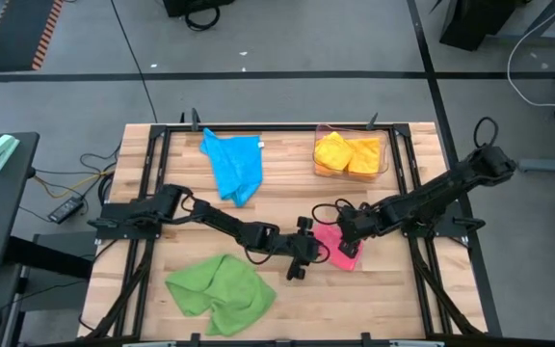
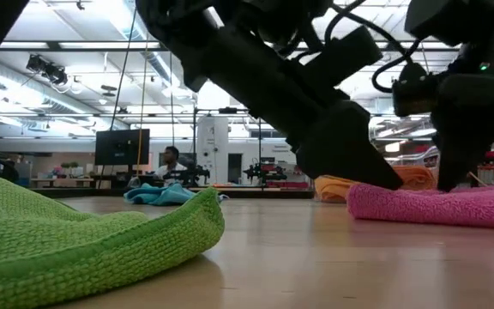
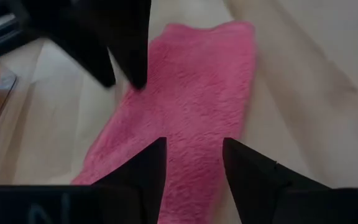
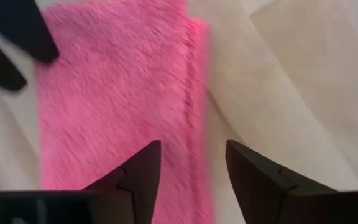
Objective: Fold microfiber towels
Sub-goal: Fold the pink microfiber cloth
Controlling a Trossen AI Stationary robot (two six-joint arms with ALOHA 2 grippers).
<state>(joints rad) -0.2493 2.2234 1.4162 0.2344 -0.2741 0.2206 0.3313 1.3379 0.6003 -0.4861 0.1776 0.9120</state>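
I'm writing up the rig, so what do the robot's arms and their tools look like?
Both arms are dark, jointed and slim, with black cables looping along them. The left tool and right tool each end in two black, wedge-shaped fingers tapering to points. No markings are legible.

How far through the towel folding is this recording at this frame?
Done: nothing clearly; yellow and orange towels sit in the clear bin, fold state unclear. In hand: the pink towel lies folded into a strip, left gripper and right gripper both open over it. Left: blue towel and green towel, both crumpled.
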